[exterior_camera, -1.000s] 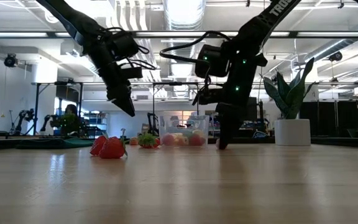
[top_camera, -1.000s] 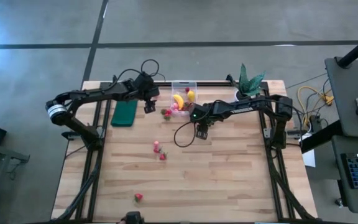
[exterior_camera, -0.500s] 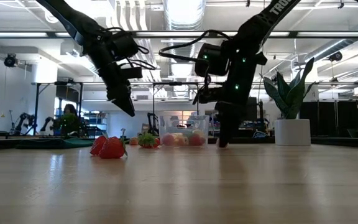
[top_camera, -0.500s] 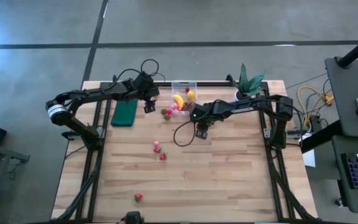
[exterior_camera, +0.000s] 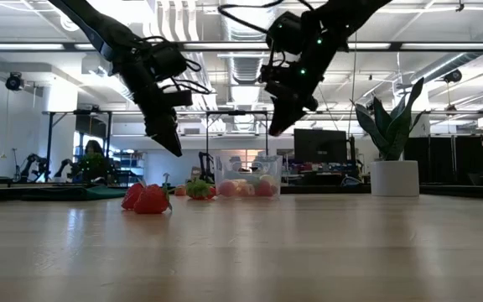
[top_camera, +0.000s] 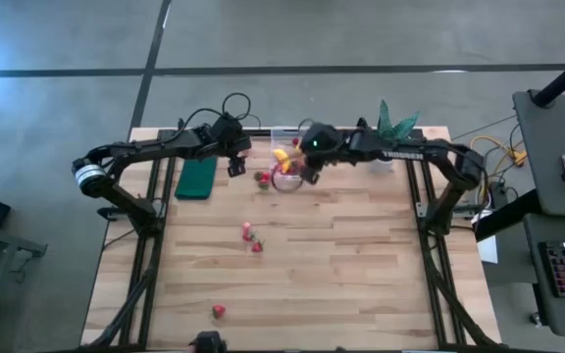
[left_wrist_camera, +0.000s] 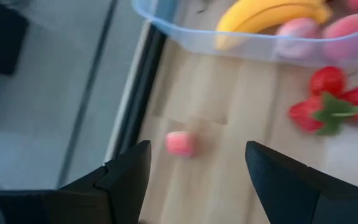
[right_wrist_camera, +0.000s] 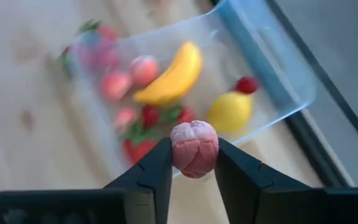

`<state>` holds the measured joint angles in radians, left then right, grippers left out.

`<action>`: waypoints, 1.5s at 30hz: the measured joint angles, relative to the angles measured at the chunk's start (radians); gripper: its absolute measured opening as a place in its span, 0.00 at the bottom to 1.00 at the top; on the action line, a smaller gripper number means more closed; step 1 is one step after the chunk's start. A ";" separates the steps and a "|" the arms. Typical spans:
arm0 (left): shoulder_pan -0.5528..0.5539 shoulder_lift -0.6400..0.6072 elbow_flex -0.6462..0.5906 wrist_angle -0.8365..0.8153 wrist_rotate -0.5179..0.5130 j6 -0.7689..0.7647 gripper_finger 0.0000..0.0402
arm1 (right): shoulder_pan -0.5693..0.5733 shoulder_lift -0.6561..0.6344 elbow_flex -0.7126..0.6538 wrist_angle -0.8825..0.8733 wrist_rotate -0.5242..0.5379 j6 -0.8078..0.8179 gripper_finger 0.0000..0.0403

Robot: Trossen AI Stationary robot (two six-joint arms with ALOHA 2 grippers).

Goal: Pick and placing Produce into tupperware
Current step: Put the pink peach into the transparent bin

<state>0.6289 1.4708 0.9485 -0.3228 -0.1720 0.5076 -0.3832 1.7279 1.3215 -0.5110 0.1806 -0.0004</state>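
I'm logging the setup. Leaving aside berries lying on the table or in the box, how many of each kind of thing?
Banana: 1
Lemon: 1
Pink berry in right tool: 1
Clear box: 1
Potted plant: 1
Green pad: 1
Total: 6

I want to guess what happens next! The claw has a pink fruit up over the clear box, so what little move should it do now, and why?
Probably open and drop it. The right gripper pinches a pink fruit above the clear box, where the banana and lemon already lie.
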 joint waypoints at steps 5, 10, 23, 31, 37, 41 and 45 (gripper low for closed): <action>0.000 0.000 0.000 0.000 -0.051 0.000 0.61 | -0.052 0.070 0.106 -0.004 -0.027 -0.002 0.39; 0.000 0.000 0.000 0.000 -0.051 -0.001 0.61 | -0.055 0.123 0.200 -0.067 -0.045 -0.015 0.51; 0.154 0.033 0.049 -0.063 0.392 -0.138 0.61 | -0.056 0.031 0.229 -0.280 0.033 -0.060 0.61; 0.279 0.182 0.152 -0.069 0.516 -0.196 0.61 | -0.056 -0.051 0.187 -0.339 0.032 -0.021 0.61; 0.274 0.251 0.189 -0.090 0.489 0.069 0.61 | -0.056 -0.100 0.130 -0.344 0.032 0.004 0.61; 0.275 0.287 0.193 -0.106 0.480 0.075 0.61 | -0.056 -0.137 0.070 -0.342 0.031 0.041 0.61; 0.274 0.320 0.193 -0.135 0.478 0.075 0.61 | -0.056 -0.180 -0.002 -0.326 0.038 0.057 0.61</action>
<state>0.9031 1.7911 1.1416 -0.4580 0.3060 0.5830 -0.4389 1.5477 1.3198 -0.8372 0.2186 0.0568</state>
